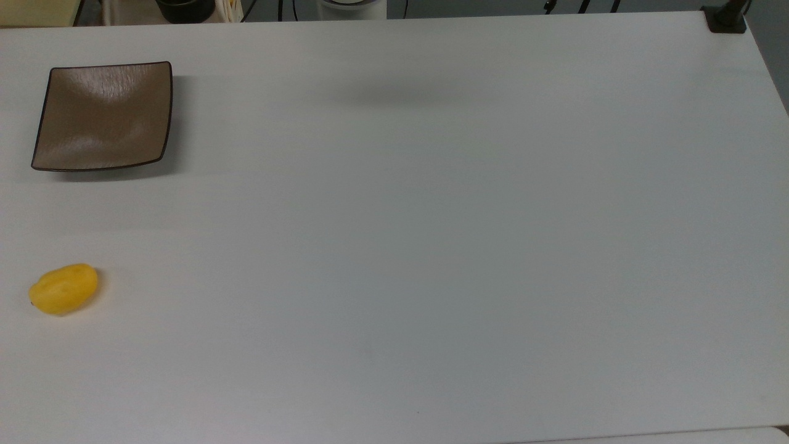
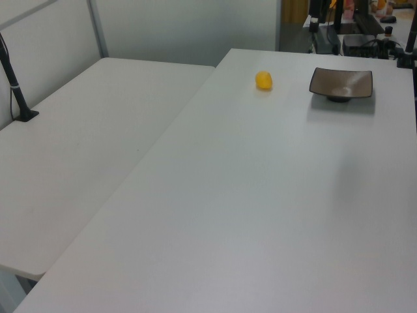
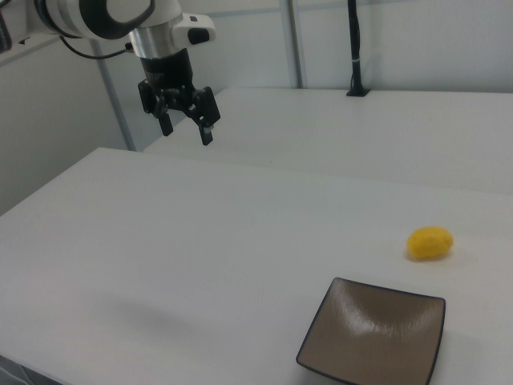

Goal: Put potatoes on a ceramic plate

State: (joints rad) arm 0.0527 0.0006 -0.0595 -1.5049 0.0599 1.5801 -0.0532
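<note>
The arm (image 3: 104, 16) is cut off at the right view's 11 o'clock edge. A dark pot (image 1: 185, 9), possibly a bowl, is cropped at the top view's 11 o'clock.

Table (image 1: 431, 246): wide bare white top.
Obstacles: potato (image 1: 63, 289) and plate (image 1: 103, 116), well apart, both at the top view's left.
Gripper (image 3: 186, 127): fingers spread, high above the table, far from both.

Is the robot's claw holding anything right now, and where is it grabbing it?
Nothing is held. The gripper hangs open and empty above the table, while the potato lies on the table beside the ceramic plate.
</note>
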